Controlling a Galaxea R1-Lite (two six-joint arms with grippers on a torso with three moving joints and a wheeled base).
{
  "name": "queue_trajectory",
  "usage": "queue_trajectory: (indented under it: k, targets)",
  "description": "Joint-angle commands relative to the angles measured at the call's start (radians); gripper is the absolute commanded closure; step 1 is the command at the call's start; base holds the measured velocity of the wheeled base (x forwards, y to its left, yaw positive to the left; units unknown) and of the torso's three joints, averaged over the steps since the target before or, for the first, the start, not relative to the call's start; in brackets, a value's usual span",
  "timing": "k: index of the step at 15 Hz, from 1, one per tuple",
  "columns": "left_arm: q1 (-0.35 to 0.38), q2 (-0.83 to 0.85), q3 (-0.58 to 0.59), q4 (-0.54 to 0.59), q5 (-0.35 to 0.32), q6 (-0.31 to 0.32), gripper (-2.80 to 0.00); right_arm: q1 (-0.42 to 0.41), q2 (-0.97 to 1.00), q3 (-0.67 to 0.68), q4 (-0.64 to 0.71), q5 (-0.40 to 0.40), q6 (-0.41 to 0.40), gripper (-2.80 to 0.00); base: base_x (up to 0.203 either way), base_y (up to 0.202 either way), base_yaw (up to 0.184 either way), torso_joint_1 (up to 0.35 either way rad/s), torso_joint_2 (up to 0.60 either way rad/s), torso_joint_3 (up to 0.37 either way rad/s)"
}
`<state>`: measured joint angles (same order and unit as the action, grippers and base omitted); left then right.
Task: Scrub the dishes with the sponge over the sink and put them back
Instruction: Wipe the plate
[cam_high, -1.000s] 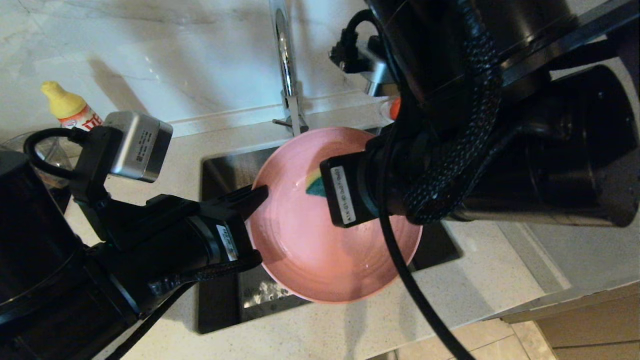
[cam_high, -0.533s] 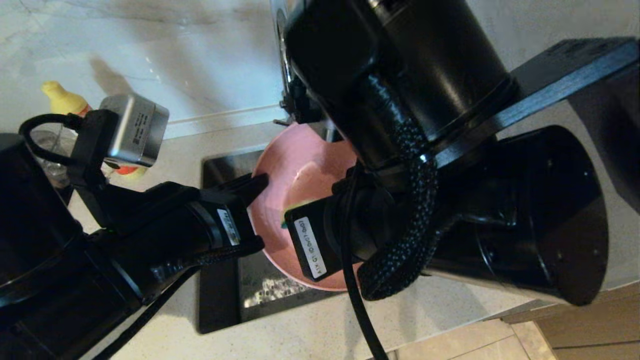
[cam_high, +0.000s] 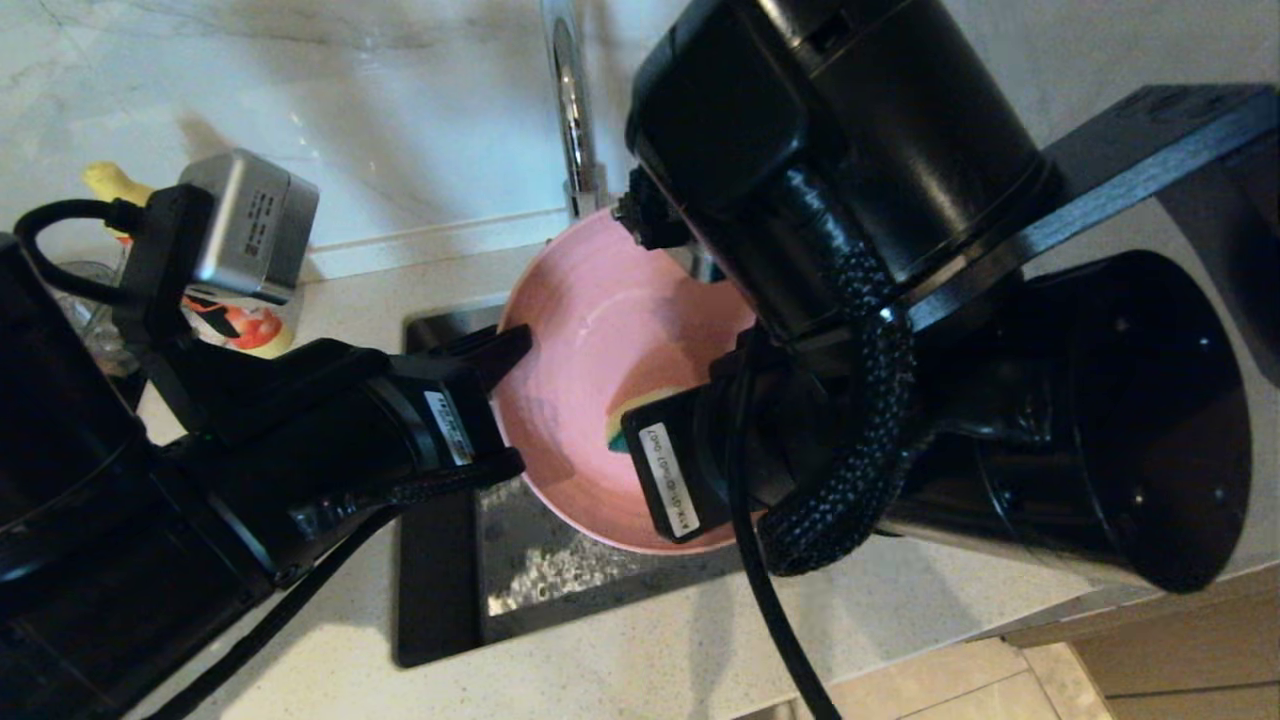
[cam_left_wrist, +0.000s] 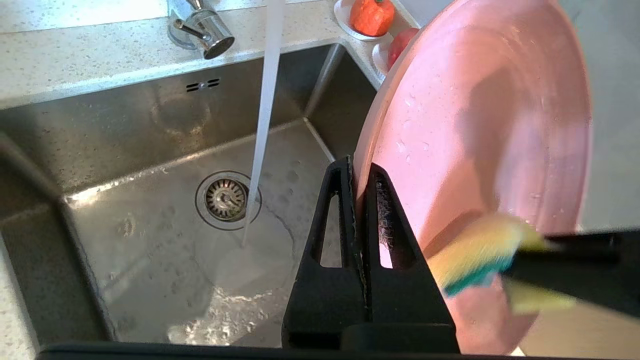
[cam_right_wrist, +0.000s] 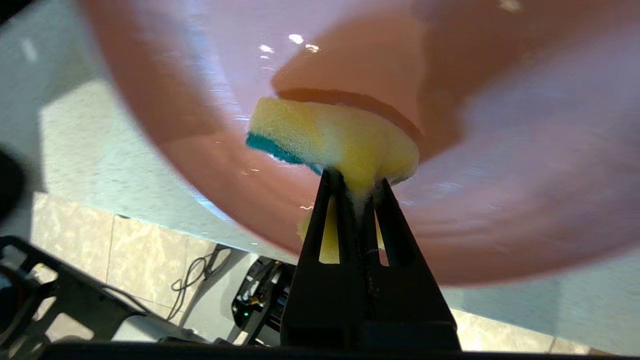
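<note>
Clamping the rim of the round pink plate (cam_left_wrist: 480, 150), the left gripper (cam_left_wrist: 361, 172) has its jaws pinched tight and holds it tilted on edge above the steel sink (cam_left_wrist: 150, 165). The right gripper (cam_right_wrist: 356, 181) has its jaws closed on the yellow foam sponge (cam_right_wrist: 335, 137), green layer showing, pressed against the plate's glossy wet face. Water streams from the chrome faucet (cam_high: 570, 110) toward the round strainer drain (cam_left_wrist: 226, 198).

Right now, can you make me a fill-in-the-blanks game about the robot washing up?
1. The left gripper pinches the rim of the pink ____.
2. The right gripper presses a yellow ____ against the plate.
3. Water runs from the faucet into the steel ____.

Missing words: plate; sponge; sink.
</note>
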<state>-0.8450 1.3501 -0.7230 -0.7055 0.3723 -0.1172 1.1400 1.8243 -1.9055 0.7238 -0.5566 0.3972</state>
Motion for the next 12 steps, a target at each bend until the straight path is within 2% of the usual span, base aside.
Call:
queue_trajectory:
  k: [1,6,12]
  targets:
    - [0.004,-0.006,0.0,-0.003,0.002,-0.001,0.0,-0.032,-0.033,0.031,0.002,-0.003,0.002,0.0,0.0,0.0,0.0,0.0,0.0,0.0]
    - [0.009,-0.005,0.011,-0.002,0.003,-0.001,0.0,-0.078,-0.085,0.04,0.003,-0.011,-0.003,0.0,0.0,0.0,0.0,0.0,0.0,0.0]
    - [0.009,-0.005,0.048,-0.003,0.002,0.001,0.0,-0.083,-0.079,-0.003,-0.009,-0.046,-0.035,0.0,0.0,0.0,0.0,0.0,0.0,0.0]
